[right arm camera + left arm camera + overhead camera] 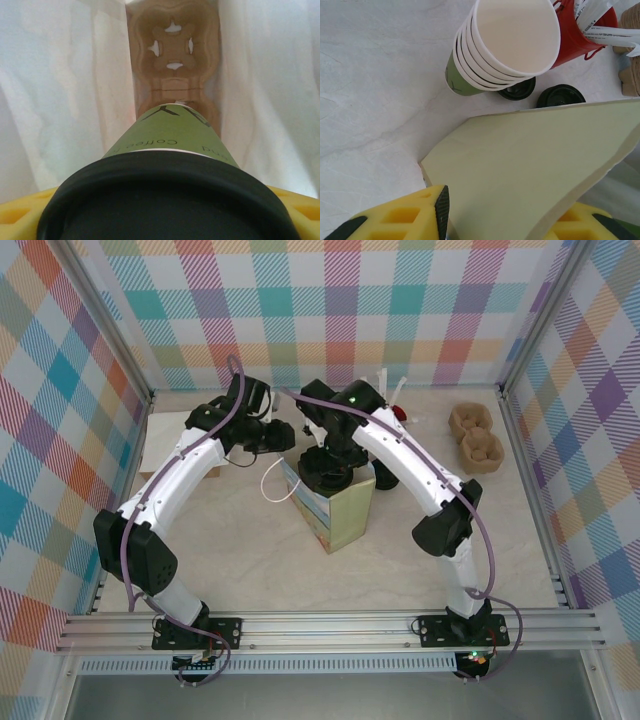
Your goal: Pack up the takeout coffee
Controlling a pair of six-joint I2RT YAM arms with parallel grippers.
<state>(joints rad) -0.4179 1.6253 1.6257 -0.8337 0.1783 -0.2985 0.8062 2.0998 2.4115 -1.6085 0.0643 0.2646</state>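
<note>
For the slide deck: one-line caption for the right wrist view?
Lidded green coffee cup lowered by right gripper toward pulp tray inside white bag.

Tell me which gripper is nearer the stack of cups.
Left. The left gripper is open around the bag's edge, with the stack of cups just beyond it. The right gripper is down in the bag, holding the lidded coffee.

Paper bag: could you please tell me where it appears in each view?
Top external: the paper bag stands at the picture's centre.
Left wrist: its pale flap spans the lower right.
Right wrist: its white inner walls flank the green cup.
Shared landmark: the red cup, behind the bag from above, top right at the left wrist.
</note>
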